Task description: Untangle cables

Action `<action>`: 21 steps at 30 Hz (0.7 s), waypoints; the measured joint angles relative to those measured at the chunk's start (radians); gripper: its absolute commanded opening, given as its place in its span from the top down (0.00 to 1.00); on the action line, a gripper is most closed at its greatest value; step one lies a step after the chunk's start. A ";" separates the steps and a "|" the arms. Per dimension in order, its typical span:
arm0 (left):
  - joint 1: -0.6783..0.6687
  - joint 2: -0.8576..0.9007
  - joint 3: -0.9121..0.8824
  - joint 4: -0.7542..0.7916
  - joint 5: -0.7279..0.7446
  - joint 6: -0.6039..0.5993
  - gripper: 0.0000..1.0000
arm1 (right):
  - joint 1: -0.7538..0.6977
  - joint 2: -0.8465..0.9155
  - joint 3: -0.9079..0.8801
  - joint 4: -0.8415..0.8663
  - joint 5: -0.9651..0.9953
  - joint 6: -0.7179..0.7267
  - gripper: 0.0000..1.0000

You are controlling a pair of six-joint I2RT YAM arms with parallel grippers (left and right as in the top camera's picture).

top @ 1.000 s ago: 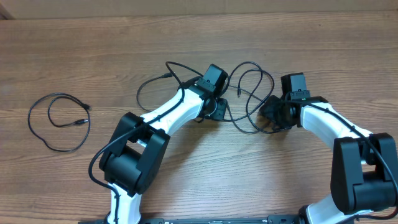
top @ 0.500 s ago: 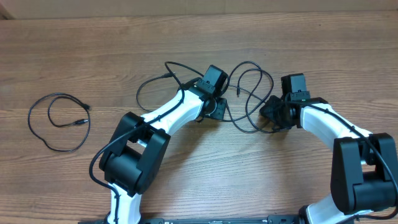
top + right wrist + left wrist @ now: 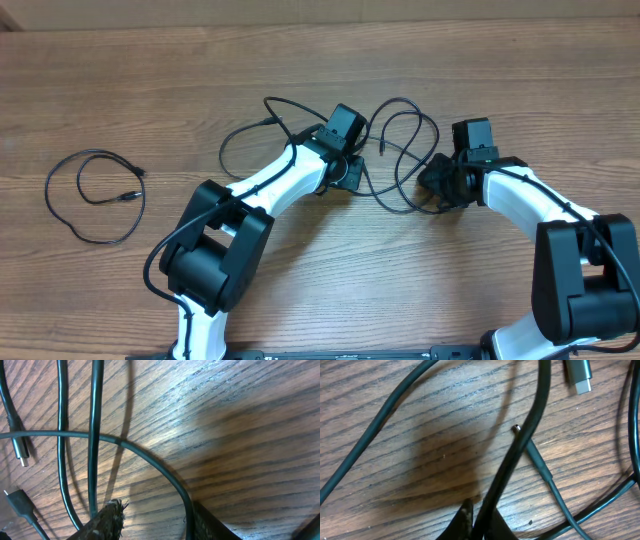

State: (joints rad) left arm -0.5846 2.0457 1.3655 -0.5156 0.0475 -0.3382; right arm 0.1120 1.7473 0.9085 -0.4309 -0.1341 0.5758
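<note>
On the overhead view I see the cables (image 3: pixel 402 150) lying as a tangle of loops in the middle of the desk (image 3: pixel 300 60), between the two arms. One more cable (image 3: pixel 95 195) lies alone in a loose ring far on the left side, well apart from the tangle.

The left end effector (image 3: pixel 350 177) is low over the left edge of the tangle. On its wrist view the left end effector (image 3: pixel 481 521) is closed, and it pinches one strand (image 3: pixel 530 420), which rises from between the fingertips toward the upper edge. Beside this strand a thin plug (image 3: pixel 536 456) lies on the wood, and a silver plug (image 3: pixel 579 377) lies at the upper right.

The right end effector (image 3: pixel 437 185) is at the right edge of the tangle. On its wrist view the right end effector (image 3: pixel 155 514) stands partly open, with bare wood visible between the two fingers (image 3: pixel 107 522). A curved strand (image 3: pixel 165 475) runs down through the gap, close to the right finger, and a straight strand (image 3: pixel 95 435) ends at the left finger. I see no grip on either of them. Two more plugs (image 3: pixel 21 452) lie at the left of this view.
</note>
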 measured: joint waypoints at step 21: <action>0.000 0.000 0.000 0.000 0.000 0.000 0.96 | 0.000 0.002 -0.006 0.012 -0.007 -0.005 0.80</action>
State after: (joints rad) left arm -0.5846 2.0460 1.3655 -0.5159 0.0475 -0.3382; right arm 0.1120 1.7496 0.9028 -0.4191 -0.1410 0.5709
